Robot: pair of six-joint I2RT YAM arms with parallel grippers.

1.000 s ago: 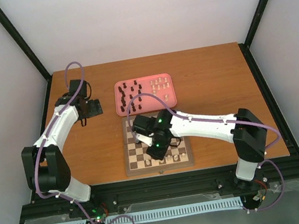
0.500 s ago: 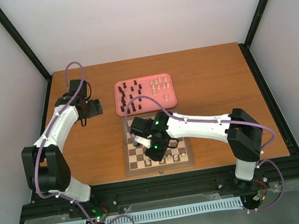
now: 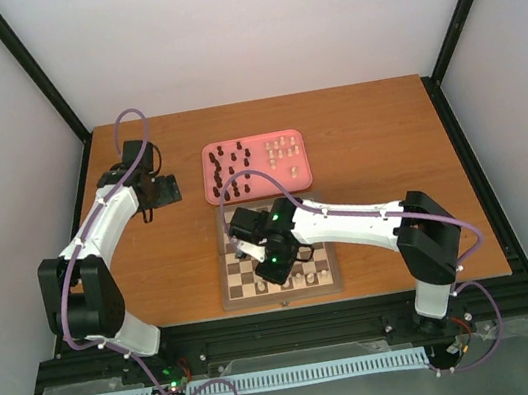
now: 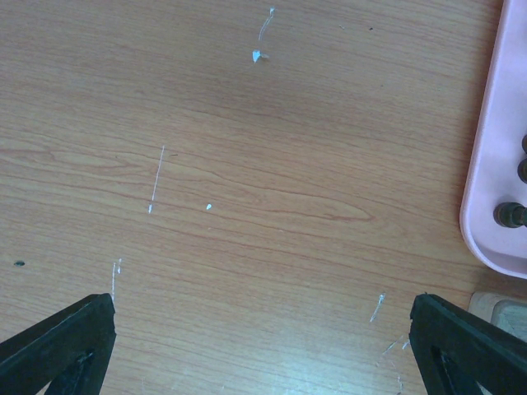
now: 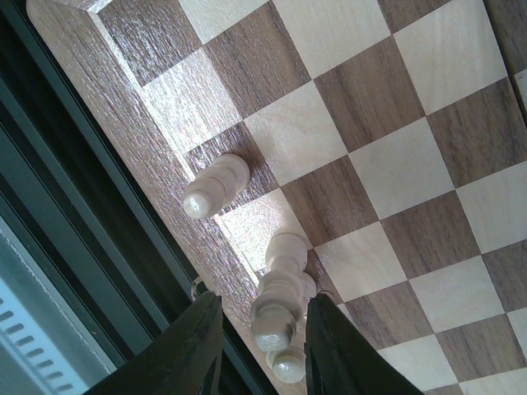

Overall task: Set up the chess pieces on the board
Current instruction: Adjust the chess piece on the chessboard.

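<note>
The board [image 3: 231, 290] lies in front of the pink tray [image 3: 259, 190], which holds dark brown chess pieces [image 3: 229, 168] and cream ones [image 3: 284, 148]. A few cream pieces [image 3: 310, 277] stand on the board's near row. My right gripper [image 3: 279, 274] hovers low over that row. In the right wrist view its fingers [image 5: 198, 346] flank an upright cream piece [image 5: 278, 309] on the board [image 5: 370, 99]; the right finger is nearly touching and a gap shows on the left. Another cream piece [image 5: 216, 185] stands one square away. My left gripper [image 3: 166, 188] is open over bare table.
The left wrist view shows the left gripper [image 4: 263, 346] spread wide over scratched wood. The tray's edge [image 4: 494, 164], three dark pieces [image 4: 510, 216] and a corner of the board [image 4: 498, 306] lie to its right. The black table frame [image 5: 74, 247] runs along the board's near edge.
My right wrist has shifted slightly left along the board's near row, and its jaws have narrowed around the cream piece. The left arm has not moved.
</note>
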